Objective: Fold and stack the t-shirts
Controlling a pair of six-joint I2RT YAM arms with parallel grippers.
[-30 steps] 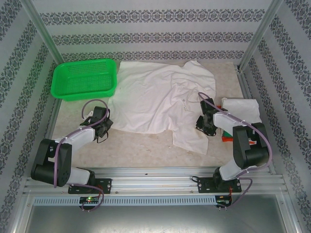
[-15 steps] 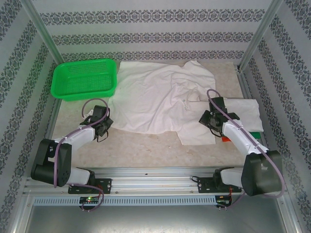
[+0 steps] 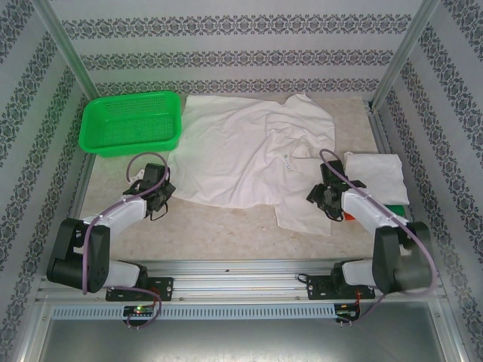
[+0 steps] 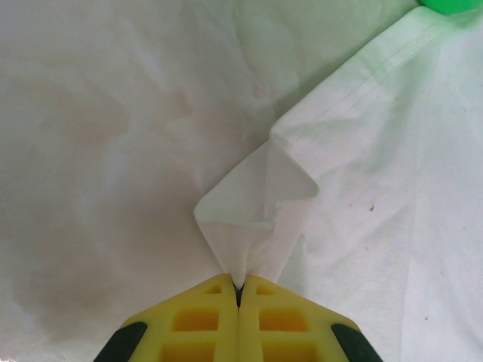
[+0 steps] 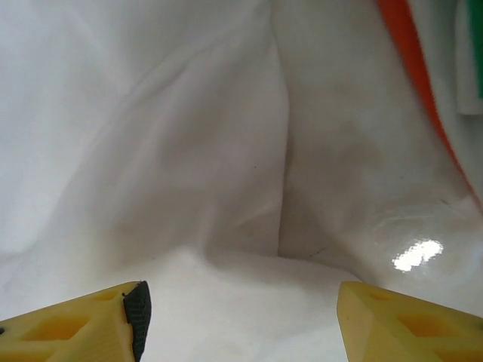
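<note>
The right tool (image 5: 240, 305) has just opened beside the folded stack (image 3: 375, 172), apparently dropping the white t-shirt (image 3: 241, 147) spread across the tabletop (image 3: 226, 235); the left tool (image 4: 238, 290) stays pinched on its hem; folding barely begun.

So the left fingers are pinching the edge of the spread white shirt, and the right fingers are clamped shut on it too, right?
Not quite. The left fingers do pinch the edge of the spread white shirt, but the right fingers are not clamped shut. They stand wide apart over the cloth, as the right wrist view shows.
</note>
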